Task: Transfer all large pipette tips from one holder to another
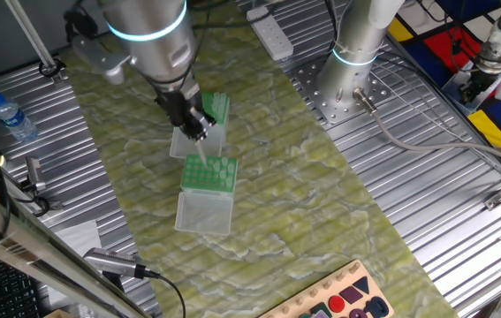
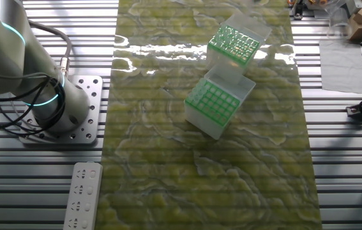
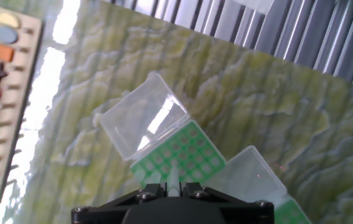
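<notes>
My gripper (image 1: 196, 126) is shut on a large pipette tip (image 1: 202, 151), a slim whitish cone pointing down. It hangs well above the nearer green-topped holder (image 1: 208, 173), whose clear lid (image 1: 204, 212) lies open. In the hand view the tip (image 3: 173, 179) is pinched between my fingers (image 3: 153, 190) above that holder's green grid (image 3: 179, 152). In the other fixed view this holder (image 2: 216, 102) glints, while the second holder (image 2: 234, 42) shows empty holes. That second holder (image 1: 214, 109) stands just behind my gripper. The gripper is out of the other fixed view.
A second arm's base (image 1: 354, 55) stands on the ribbed metal at the right. A water bottle (image 1: 11, 117) lies at the left, a power strip (image 1: 272, 35) at the back. A wooden shape board (image 1: 338, 296) sits at the mat's near edge.
</notes>
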Robot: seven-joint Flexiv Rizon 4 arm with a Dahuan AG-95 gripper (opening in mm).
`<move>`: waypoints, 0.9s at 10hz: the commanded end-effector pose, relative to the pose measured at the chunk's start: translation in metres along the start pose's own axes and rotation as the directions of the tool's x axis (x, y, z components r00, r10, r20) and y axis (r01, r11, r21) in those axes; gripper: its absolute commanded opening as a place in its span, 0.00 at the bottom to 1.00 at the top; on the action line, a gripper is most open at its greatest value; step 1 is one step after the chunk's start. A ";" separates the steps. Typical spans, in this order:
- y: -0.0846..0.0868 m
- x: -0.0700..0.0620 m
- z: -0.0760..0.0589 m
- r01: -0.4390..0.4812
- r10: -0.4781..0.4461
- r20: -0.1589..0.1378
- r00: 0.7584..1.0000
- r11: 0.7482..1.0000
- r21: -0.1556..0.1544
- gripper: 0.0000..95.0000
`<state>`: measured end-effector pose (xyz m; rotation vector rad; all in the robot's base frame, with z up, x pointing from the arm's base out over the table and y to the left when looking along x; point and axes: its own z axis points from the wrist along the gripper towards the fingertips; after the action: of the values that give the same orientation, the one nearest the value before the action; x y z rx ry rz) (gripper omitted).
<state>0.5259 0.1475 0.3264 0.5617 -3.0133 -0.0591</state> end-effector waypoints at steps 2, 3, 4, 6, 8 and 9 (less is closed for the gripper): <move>-0.001 0.012 -0.019 0.076 -0.075 -0.014 0.997 0.997 0.035 0.00; -0.001 0.016 -0.023 0.118 -0.117 -0.030 0.993 0.992 0.053 0.00; -0.003 0.021 -0.025 0.179 -0.175 -0.053 0.983 0.981 0.080 0.00; -0.007 0.031 -0.028 0.265 -0.256 -0.087 0.963 0.957 0.114 0.00; -0.016 0.036 -0.022 0.357 -0.334 -0.145 0.931 0.918 0.175 0.00; -0.020 0.038 -0.018 0.370 -0.347 -0.147 0.926 0.912 0.177 0.00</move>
<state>0.5022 0.1210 0.3485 1.0271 -2.8193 0.2051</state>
